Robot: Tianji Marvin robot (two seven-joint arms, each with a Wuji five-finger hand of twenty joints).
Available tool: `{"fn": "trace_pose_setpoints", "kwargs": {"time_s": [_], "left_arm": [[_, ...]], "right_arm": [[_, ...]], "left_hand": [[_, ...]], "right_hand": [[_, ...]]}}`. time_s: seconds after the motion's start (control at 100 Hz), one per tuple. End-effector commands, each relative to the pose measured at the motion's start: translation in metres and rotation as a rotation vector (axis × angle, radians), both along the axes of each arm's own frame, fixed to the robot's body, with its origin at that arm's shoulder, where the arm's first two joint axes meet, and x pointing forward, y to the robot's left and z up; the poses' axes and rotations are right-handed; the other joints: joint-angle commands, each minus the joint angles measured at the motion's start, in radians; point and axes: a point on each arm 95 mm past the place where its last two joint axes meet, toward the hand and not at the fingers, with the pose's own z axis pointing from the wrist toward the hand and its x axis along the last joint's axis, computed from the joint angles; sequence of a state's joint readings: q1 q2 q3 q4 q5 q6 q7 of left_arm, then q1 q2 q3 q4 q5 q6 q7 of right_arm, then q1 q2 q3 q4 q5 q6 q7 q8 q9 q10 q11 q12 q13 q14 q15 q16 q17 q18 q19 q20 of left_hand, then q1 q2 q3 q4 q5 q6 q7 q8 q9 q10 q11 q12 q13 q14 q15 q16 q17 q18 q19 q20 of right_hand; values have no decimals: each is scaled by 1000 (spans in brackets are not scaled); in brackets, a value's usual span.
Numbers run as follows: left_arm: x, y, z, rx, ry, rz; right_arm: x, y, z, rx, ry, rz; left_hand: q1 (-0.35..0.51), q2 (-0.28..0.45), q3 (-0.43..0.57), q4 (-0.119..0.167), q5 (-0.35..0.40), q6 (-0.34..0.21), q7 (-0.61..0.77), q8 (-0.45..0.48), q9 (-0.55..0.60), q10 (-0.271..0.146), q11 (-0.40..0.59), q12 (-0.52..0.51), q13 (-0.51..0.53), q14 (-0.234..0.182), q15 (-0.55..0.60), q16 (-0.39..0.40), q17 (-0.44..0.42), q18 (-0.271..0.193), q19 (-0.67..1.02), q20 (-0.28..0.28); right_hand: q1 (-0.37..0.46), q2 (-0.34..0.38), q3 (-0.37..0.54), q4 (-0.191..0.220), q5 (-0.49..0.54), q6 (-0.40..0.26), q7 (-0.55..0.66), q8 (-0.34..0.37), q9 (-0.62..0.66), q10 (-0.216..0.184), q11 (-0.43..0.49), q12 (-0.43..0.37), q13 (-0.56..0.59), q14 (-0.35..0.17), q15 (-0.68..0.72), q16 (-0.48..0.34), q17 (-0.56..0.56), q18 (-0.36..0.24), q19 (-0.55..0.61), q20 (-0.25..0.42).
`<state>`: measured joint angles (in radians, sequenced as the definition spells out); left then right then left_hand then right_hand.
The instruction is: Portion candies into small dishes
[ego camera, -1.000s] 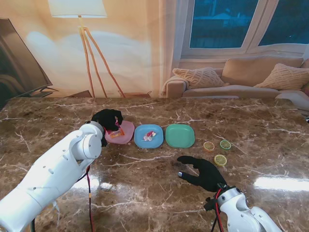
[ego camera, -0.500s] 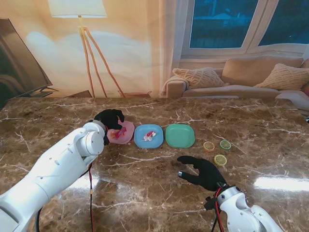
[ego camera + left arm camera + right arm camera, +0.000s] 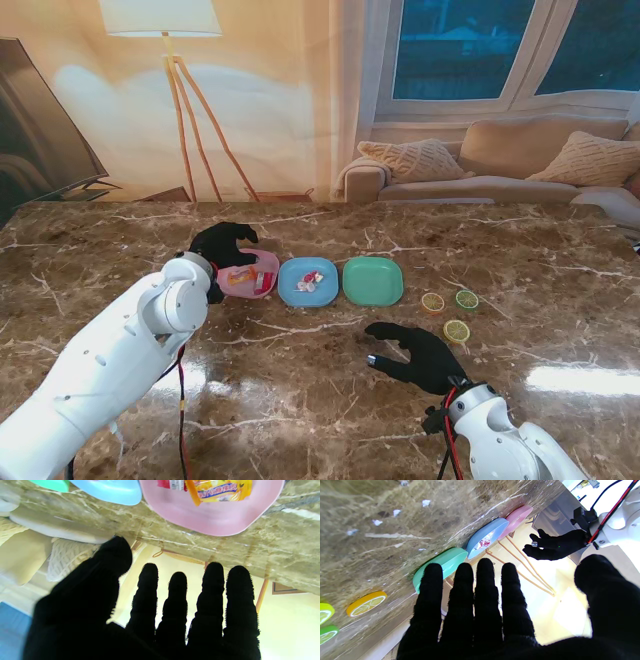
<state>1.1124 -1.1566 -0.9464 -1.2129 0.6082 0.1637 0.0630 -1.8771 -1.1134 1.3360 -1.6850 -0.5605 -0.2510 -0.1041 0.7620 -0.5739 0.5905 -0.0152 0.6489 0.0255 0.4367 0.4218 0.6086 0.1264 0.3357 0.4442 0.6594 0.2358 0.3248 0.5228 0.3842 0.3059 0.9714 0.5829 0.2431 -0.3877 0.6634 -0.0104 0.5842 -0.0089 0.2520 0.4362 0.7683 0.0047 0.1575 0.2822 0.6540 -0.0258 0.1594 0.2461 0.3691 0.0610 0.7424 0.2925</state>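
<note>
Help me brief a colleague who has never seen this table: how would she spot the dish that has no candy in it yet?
On the brown marble table, three small dishes sit in a row at the middle. Take the one at the right end, the green dish, beside the blue dish. Unlike the blue and pink ones, it holds nothing.

Brown marble tabletop (image 3: 330,350), veined white and glossy. Pink plastic dish (image 3: 252,273) just beside the black-gloved left hand (image 3: 222,243), with an orange-yellow candy wrapper (image 3: 217,489) lettered in blue and a red-and-white one (image 3: 172,483). Sky-blue dish (image 3: 308,281) with red-and-white wrapped candies (image 3: 310,281); mint-green dish (image 3: 372,280), plain. Three lemon-slice candies (image 3: 448,310) near the black-gloved right hand (image 3: 418,357): orange-yellow, yellow-green, green, all with pale segment lines. White arm shells, red cables.
</note>
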Motion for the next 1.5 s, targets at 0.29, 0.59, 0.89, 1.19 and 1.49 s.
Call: {"fn": "trace_pose_setpoints", "kwargs": {"time_s": [0.29,0.59,0.89,1.19,1.49], "left_arm": [[-75,-4,-7,-95,-23,-48],[-142,-8,-17,-248,-46,-81],[-197,-19,-32,-357,-84,-62],[-197,-19,-44,-401,-84,-56],[-188,-21,-50,-425,-86,-39]], "right_arm": [[2,4,12,-37,-2,18],[5,4,21,-55,-18,17],[6,3,21,-59,-22,2],[7,-2,22,-84,-25,-20],[20,-14,31,-140,-16,-49]], "left_hand": [[-75,184,-258,84,-63,20,-172,-116,-111,2,-131,-187,-245,-55,-174,-237,-340,-31,-323,-241],[-69,241,-348,102,-87,48,-228,-144,-163,8,-155,-215,-323,-85,-206,-265,-418,-96,-417,-292],[-82,314,-407,104,-100,63,-252,-154,-171,16,-164,-220,-331,-82,-207,-268,-413,-102,-416,-293],[-72,340,-445,113,-101,64,-258,-156,-181,12,-166,-220,-333,-85,-206,-267,-395,-105,-383,-277],[-59,348,-457,120,-92,65,-252,-153,-176,9,-164,-221,-332,-91,-207,-268,-407,-111,-392,-282]], "right_hand": [[19,10,-26,-3,7,-24,10,-10,2,-5,6,14,26,37,8,12,0,-13,24,6],[18,11,-25,-3,7,-25,10,-10,1,-5,6,14,28,38,8,12,1,-12,24,7],[17,10,-24,-3,7,-26,10,-9,-2,-5,4,13,26,37,7,12,0,-13,23,6],[18,9,-23,-3,6,-27,9,-9,-20,-5,-4,6,31,32,9,12,5,-17,25,6],[19,6,-22,-2,4,-27,9,-9,-30,-6,-4,2,29,31,8,11,4,-19,26,5]]}}
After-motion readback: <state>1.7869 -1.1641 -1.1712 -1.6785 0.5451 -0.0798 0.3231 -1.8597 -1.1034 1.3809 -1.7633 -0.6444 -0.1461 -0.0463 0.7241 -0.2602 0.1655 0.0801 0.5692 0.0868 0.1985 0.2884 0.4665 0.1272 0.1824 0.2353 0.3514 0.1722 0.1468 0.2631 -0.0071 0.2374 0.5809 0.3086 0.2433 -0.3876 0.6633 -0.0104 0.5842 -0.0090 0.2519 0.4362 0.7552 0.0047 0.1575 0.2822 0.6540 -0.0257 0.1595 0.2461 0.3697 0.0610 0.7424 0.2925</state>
